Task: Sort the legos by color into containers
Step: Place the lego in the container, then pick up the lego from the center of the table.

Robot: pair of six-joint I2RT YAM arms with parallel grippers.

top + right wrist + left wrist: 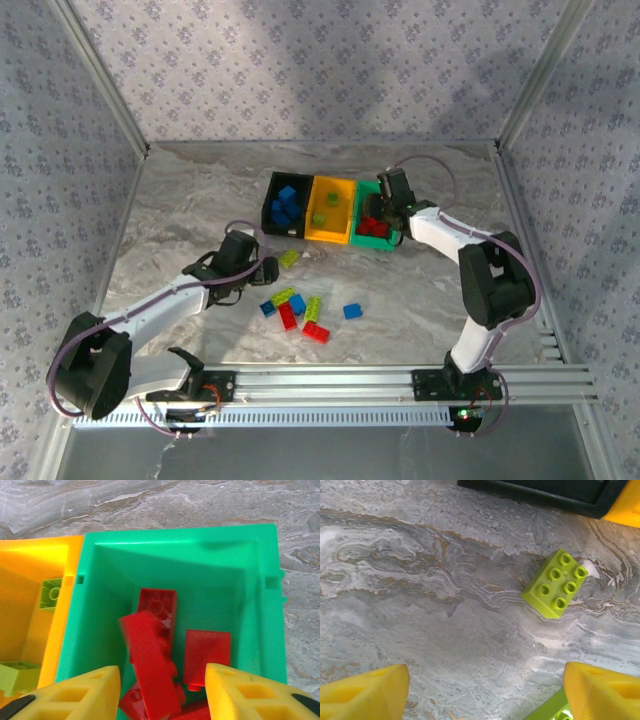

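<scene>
Lower centre of right wrist view: right end effector parted over green bin, nothing clamped, red legos lying inside | left end effector spread wide, empty | lime lego on counter, upper right: to be straddled squarely before closing.

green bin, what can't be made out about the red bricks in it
- Right wrist view: the red studded plastic bricks in the green rectangular plastic bin cannot be counted; the lowest run off the bottom edge between the yellow fingers of the right claw.
- Top view: the claw overlaps that bin, and the bricks are too small to separate.
- Right wrist view: the orange-yellow plastic bin is cut by the left edge.
</scene>
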